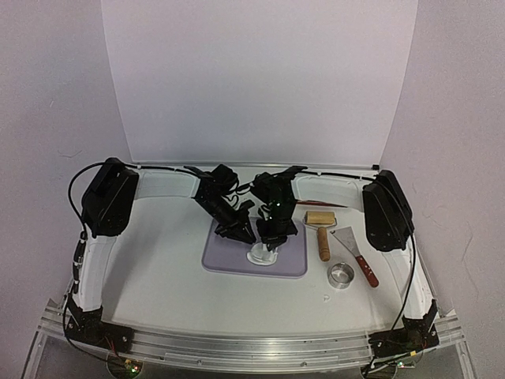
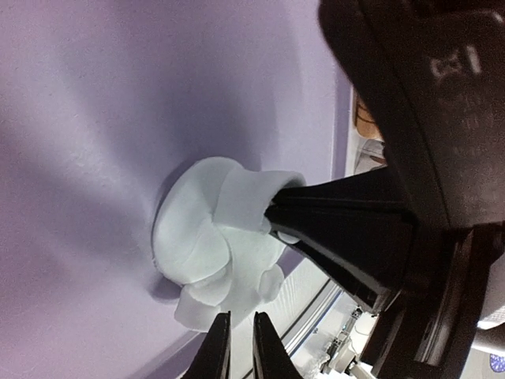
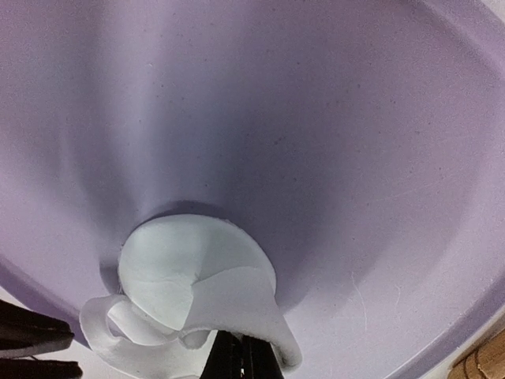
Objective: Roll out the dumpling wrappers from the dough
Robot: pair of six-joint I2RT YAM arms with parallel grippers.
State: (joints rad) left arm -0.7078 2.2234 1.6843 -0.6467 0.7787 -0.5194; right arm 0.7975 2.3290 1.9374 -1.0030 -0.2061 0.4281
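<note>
The dough (image 3: 181, 284), a folded white lump, lies toward the near edge of the purple mat (image 3: 331, 126) on the bench (image 1: 158, 284). My right hand (image 3: 237, 357) is closed, pinching a raised flap of it. My left hand (image 2: 241, 343) sits at its rim, fingers nearly together; whether they grip, I cannot tell.

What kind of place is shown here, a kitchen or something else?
Probably a robot test bench, not a kitchen: a plain white backdrop stands behind the table, two arms are bolted to a metal rail, and a purple mat holds dough, a wooden roller beside it.
</note>
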